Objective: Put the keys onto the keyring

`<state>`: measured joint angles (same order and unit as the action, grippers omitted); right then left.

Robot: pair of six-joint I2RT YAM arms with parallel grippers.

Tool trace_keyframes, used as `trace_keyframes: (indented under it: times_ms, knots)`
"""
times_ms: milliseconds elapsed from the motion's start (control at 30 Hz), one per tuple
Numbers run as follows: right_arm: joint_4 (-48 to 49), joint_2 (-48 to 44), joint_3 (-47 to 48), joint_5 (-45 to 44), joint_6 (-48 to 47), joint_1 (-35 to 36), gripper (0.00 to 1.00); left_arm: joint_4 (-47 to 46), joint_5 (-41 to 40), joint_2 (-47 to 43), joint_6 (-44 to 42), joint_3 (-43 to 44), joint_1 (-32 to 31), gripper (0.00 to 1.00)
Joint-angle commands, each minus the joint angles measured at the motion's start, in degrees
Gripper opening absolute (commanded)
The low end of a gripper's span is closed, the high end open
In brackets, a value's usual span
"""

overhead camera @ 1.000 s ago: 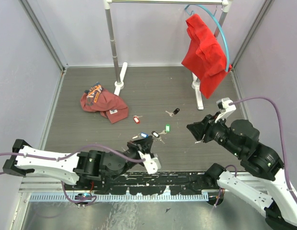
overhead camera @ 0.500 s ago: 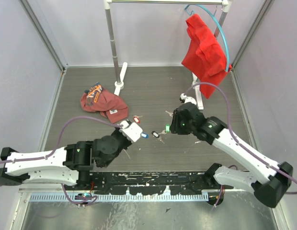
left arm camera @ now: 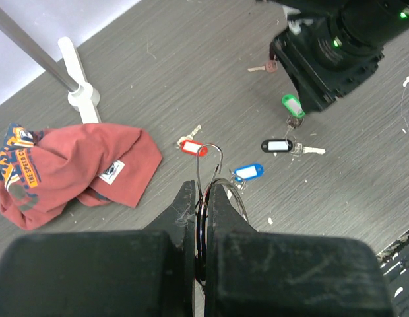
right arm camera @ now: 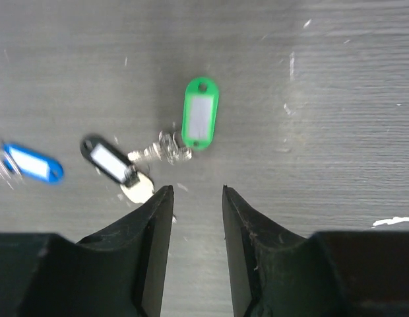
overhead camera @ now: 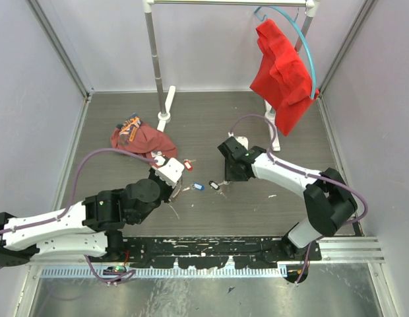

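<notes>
While my left end effector (left arm camera: 203, 193) clamps the keyring (left arm camera: 220, 153), my right end effector (right arm camera: 198, 197), apart, hovers over the green key (right arm camera: 200, 113); pinch next.

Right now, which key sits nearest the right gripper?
The green-tagged key, just ahead of the open right gripper; the black-tagged key and blue-tagged key lie farther left.

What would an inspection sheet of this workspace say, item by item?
Surface: grey table, white scuff marks.
Job's things: keyring clamped in the left gripper; red-tag key, blue-tag key, black-tag key and green-tag key lie on the table.
Clutter: crumpled red printed cloth.
Grippers: left gripper shut on the keyring; right gripper open, close to the green-tag key.
Cables: purple cables run along both arms.
Surroundings: white rack; red garment on a blue hoop hanger.
</notes>
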<state>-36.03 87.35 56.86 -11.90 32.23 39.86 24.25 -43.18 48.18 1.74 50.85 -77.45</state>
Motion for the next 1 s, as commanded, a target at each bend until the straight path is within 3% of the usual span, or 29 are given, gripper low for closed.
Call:
trace_keyframes:
  times_ms: [0,100,233,367,467,967]
  knots:
    - [4.1,0.18,4.23,-10.17,19.01,-0.34,0.42,4.79,-0.05,-1.0,3.41,3.62,0.21,0.0]
    - [3.11,1.46,3.25,-14.43,34.14,0.92,0.42,6.79,-0.57,-1.59,3.33,4.18,0.25,0.0]
    - [-7.2,7.29,8.94,-19.31,43.9,2.51,0.42,8.1,-0.68,-2.2,2.8,4.59,0.2,0.0]
    - [-17.47,15.83,17.75,-19.04,46.71,3.13,0.4,7.48,-0.96,-2.43,1.69,3.76,0.24,0.0]
    - [-18.96,19.52,19.69,-18.18,47.66,3.84,0.38,7.66,-1.59,-2.22,1.14,3.65,0.2,0.0]
    - [-23.27,16.45,20.24,-24.4,51.97,6.04,0.37,8.0,-0.86,-2.86,0.59,3.55,0.25,0.0]
